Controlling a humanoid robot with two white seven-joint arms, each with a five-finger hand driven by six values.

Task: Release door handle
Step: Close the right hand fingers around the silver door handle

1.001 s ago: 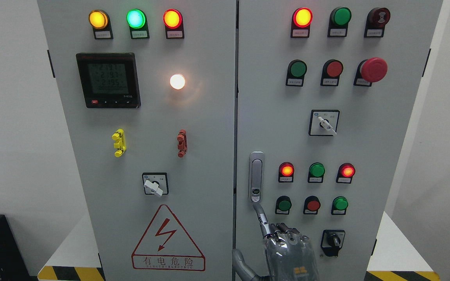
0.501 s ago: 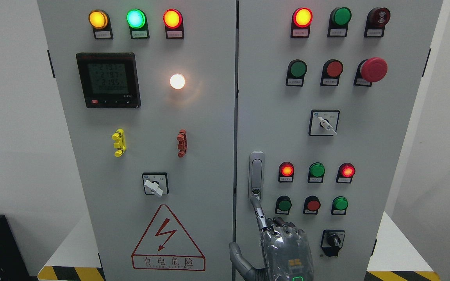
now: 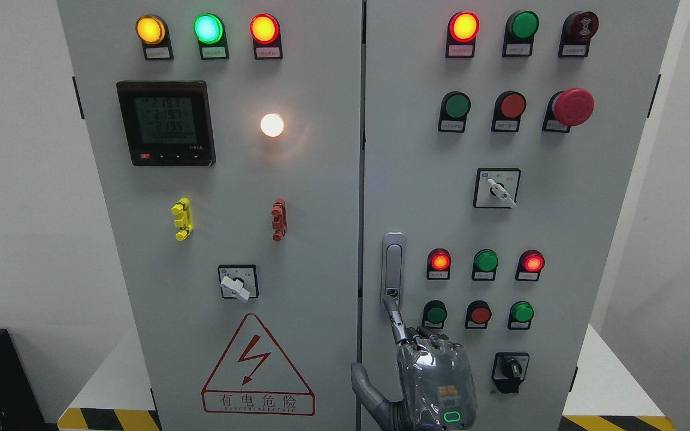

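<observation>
In the head view, a grey electrical cabinet (image 3: 321,179) filled most of the frame, its two doors meeting at a vertical seam just right of centre. The door handle (image 3: 393,263), a slim silver lever in a recessed plate, sat upright on the right door (image 3: 417,179) close to that seam, below the middle of the frame and just left of a red lit lamp (image 3: 439,261).

The right hand (image 3: 435,377) rose from the bottom edge, right of the middle, with its back toward the camera under a clear glossy cover. Its index finger (image 3: 398,326) was stretched up and to the left, the tip reaching the lower end of the handle, at or overlapping the keyhole; whether it pressed there could not be told. The other fingers (image 3: 441,346) were curled down at the knuckles, and the thumb (image 3: 366,392) stuck out to the lower left, across the door seam. Nothing was gripped; the handle was not enclosed by the fingers.

A green button (image 3: 436,314) lay just right of the stretched finger, and a black rotary switch (image 3: 510,371) sat to the right of the hand. On the left door were a digital meter (image 3: 166,123) at upper left, a glowing white lamp (image 3: 272,125), and a red warning triangle (image 3: 257,366) at the bottom. A red mushroom stop button (image 3: 572,106) stood at upper right. The cabinet ran past the bottom edge of the frame.
</observation>
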